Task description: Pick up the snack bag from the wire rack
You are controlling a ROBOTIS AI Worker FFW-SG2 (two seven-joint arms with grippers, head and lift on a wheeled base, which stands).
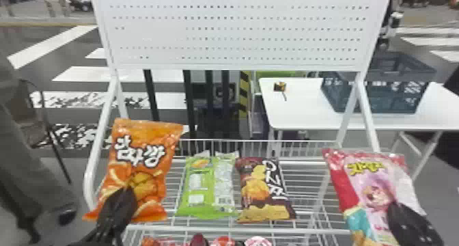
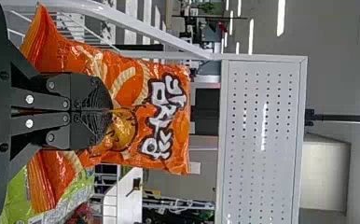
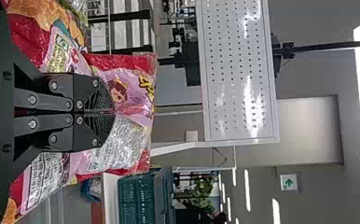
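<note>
1 orange bag (image 1: 147, 134) | 1 brown bag (image 1: 254, 190) | 1 pink bag (image 1: 374, 180) | 1 crate (image 1: 372, 100)

1. Orange bag (image 1: 141, 134): bright orange with white, dark-edged lettering, pale yellow rings and a golden-brown round drawing.
2. Pink bag (image 1: 367, 180): pink, with red edges, yellow lettering and a teal patch.
3. Green bag (image 1: 191, 202): lime green with whitish panels.
4. Dark bag (image 1: 255, 183): deep maroon and brown—yellow chip drawings, white lettering.
5. Wire rack (image 1: 307, 231): white.
6. Board (image 1: 153, 39): white, dotted with rows of small dark holes.
7. Left tool (image 1: 128, 192) and right tool (image 1: 395, 207): black.
8. Surface (image 1: 300, 103): plain white.
9. Floor (image 1: 78, 74): dark grey—broad white stripes.
10. Post (image 1: 244, 95): yellow-and-black striped.
</note>
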